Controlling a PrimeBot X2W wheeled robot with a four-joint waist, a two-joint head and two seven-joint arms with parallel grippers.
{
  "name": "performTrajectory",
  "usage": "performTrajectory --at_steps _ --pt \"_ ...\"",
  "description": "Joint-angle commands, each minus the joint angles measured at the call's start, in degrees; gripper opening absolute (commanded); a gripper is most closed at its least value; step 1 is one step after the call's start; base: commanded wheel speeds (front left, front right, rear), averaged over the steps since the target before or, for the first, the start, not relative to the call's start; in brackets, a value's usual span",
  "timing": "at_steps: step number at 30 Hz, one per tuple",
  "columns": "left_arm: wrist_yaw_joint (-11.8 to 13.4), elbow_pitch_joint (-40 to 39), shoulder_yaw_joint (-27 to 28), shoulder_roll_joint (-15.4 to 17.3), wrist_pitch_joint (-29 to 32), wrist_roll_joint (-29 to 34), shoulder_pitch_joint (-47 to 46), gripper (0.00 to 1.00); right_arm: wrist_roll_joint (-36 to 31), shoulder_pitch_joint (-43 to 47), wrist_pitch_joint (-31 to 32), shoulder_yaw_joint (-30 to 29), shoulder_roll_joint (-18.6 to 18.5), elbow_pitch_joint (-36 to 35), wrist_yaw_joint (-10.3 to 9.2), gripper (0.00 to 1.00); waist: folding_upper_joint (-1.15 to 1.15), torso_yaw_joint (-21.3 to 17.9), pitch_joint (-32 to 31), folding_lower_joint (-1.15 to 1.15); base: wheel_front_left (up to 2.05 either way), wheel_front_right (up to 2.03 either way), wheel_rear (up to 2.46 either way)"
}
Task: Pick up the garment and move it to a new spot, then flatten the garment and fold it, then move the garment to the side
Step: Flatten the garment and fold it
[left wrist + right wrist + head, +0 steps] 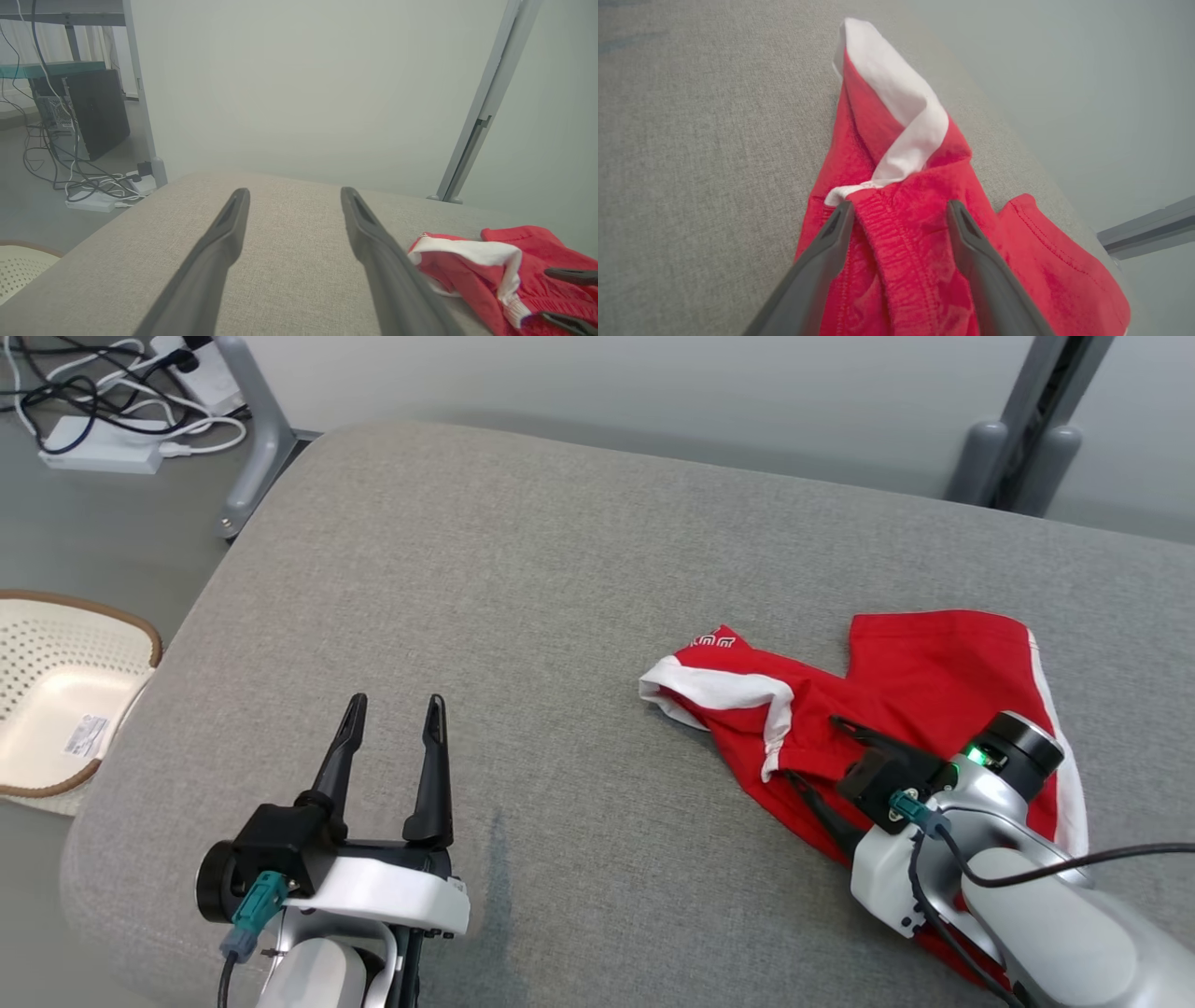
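Observation:
The garment, red shorts with white trim, lies crumpled on the right half of the grey cushioned table. My right gripper is open and low over the garment's near left part. In the right wrist view its fingers straddle the ribbed red waistband of the garment, and nothing is pinched. My left gripper stands open over bare fabric at the lower left, well apart from the garment. The left wrist view has the left gripper in front, the garment at its lower right and the right gripper over it.
A white perforated basket sits on the floor beyond the table's left edge. A power strip with cables and a metal frame leg are at the far left. A second frame leg stands at the far right. A dark computer tower stands further back.

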Motion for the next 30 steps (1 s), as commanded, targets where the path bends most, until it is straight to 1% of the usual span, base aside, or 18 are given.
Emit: performTrajectory --at_steps 1,2,3,4,5,11,21,25,30 --pt "0.29 -0.01 -0.14 0.14 -0.05 -0.34 -0.79 1.0 0.03 -0.98 -0.2 0.11 -0.27 1.0 -0.01 1.0 0.0 0.67 0.39 0.0 0.0 0.0 0.0" --pt "0.37 -0.02 -0.18 0.15 -0.05 -0.37 -0.82 1.0 0.12 -1.28 -0.42 0.15 -0.1 1.59 -0.01 1.0 0.0 0.84 0.45 0.0 0.0 0.0 0.0" --pt "0.41 -0.03 -0.25 0.15 -0.05 -0.38 -0.82 1.0 0.27 -1.5 -0.64 0.22 0.18 2.23 -0.01 0.48 0.0 0.98 0.5 0.0 0.0 0.0 0.0" --pt "0.41 -0.02 -0.31 0.17 -0.05 -0.39 -0.8 1.0 0.37 -1.72 -0.8 0.33 0.34 2.81 -0.01 0.17 0.0 1.08 0.54 0.0 0.0 0.0 0.0" --pt "0.45 -0.02 -0.33 0.15 -0.05 -0.43 -0.78 1.0 0.52 -1.98 -0.98 0.34 0.53 3.27 -0.01 0.0 0.0 1.17 0.55 0.0 0.0 0.0 0.0" --pt "0.68 0.06 -0.19 0.15 -0.05 -0.48 -0.88 1.0 1.11 -2.81 -2.19 0.13 1.7 5.04 -0.01 0.0 0.0 1.37 0.38 0.0 0.0 0.0 0.0" --pt "0.52 0.06 0.11 0.16 -0.05 -0.35 -0.4 1.0 1.65 -3.69 -4.03 -1.91 2.79 4.19 -0.01 0.0 0.0 0.66 -0.32 0.0 0.0 0.0 0.0" --pt "0.59 -0.42 0.49 0.16 -0.05 -0.03 -0.03 1.0 2.77 -3.44 -5.48 -5.07 3.38 2.6 -0.01 0.0 0.0 0.02 -1.01 0.0 0.0 0.0 0.0" --pt "0.65 -1.37 1.01 0.14 -0.05 0.16 0.4 1.0 4.97 -1.54 -7.29 -12.01 5.05 -1.09 -0.01 0.0 0.0 -1.63 -1.8 0.0 0.0 0.0 0.0"
